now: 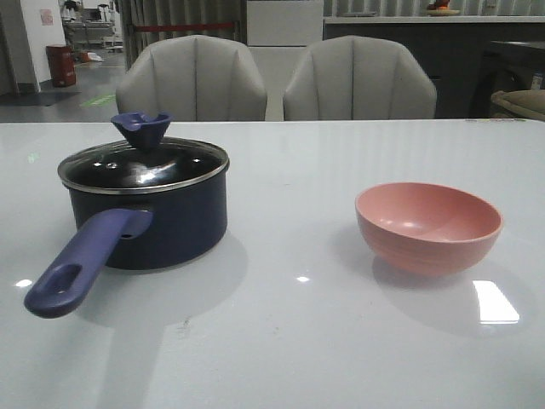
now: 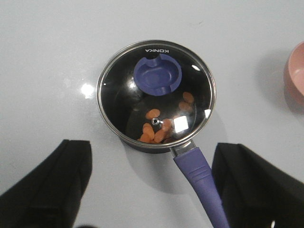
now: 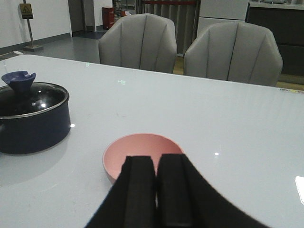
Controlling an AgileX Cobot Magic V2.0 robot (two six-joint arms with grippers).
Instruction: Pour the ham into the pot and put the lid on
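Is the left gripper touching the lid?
Apart. The left wrist view shows the left gripper open, with bare table between its fingers and the lid on the pot.

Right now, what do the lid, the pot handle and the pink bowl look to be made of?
The lid: apparently dark glass, since the ham shows through it, with a shiny metal-looking rim and a matte blue knob, maybe plastic or silicone. The pot handle: matte purple-blue, probably a soft-touch plastic coating. The pink bowl: smooth, slightly glossy, likely plastic or melamine; ceramic cannot be ruled out.
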